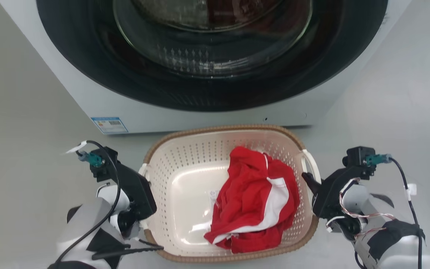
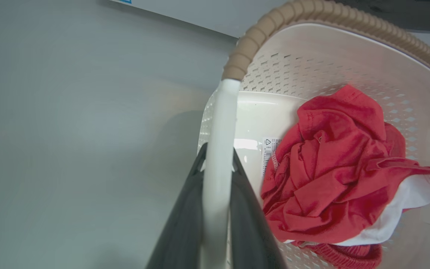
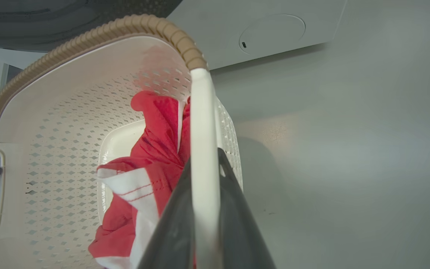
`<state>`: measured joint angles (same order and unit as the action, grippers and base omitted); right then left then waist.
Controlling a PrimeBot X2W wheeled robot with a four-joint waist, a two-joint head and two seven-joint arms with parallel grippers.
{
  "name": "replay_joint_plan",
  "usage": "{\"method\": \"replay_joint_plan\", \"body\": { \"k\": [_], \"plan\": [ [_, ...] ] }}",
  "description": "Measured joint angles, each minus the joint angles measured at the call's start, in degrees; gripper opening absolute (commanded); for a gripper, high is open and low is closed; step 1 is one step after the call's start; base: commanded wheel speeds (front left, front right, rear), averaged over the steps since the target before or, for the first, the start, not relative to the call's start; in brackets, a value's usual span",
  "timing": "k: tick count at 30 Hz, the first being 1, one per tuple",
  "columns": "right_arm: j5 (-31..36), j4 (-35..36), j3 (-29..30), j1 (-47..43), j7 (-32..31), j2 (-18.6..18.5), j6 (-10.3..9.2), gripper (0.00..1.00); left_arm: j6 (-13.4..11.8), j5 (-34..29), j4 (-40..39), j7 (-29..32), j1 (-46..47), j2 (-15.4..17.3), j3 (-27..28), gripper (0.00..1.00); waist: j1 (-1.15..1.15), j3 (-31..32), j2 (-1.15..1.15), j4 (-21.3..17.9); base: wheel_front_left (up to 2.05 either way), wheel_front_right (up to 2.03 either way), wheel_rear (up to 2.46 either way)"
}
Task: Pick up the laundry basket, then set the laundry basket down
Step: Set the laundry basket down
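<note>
The cream laundry basket (image 1: 185, 157) with its brown woven rim sits low in the head view, just in front of the washer. A crumpled red and white garment (image 1: 256, 201) lies in its right half. My left gripper (image 1: 144, 175) is shut on the white left handle (image 2: 218, 123), which runs between its two dark fingers (image 2: 185, 224). My right gripper (image 1: 307, 178) is shut on the white right handle (image 3: 202, 123) in the same way, dark fingers (image 3: 237, 224) on either side. I cannot tell whether the basket rests on the floor.
A white front-loading washer (image 1: 200, 112) with a dark round glass door (image 1: 215, 41) stands right behind the basket, with a blue label (image 1: 109, 125) at its lower left corner. Pale grey floor (image 1: 21, 130) spreads to both sides of the washer and basket.
</note>
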<state>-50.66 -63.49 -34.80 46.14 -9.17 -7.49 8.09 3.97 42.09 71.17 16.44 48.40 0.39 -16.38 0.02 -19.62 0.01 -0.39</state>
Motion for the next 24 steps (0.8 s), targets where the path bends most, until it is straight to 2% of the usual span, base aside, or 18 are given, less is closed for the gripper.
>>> {"method": "replay_joint_plan", "body": {
  "k": [24],
  "plan": [
    [3.69, -0.01, -1.87, 7.7, 9.47, -0.47, 0.0, 0.0, -1.46, -1.36, -2.1, -11.37, 6.71, 0.22, 0.08, 0.0, 0.0, -17.08, 0.0, -0.32, 0.0, 0.0, 0.0]
  ]
}}
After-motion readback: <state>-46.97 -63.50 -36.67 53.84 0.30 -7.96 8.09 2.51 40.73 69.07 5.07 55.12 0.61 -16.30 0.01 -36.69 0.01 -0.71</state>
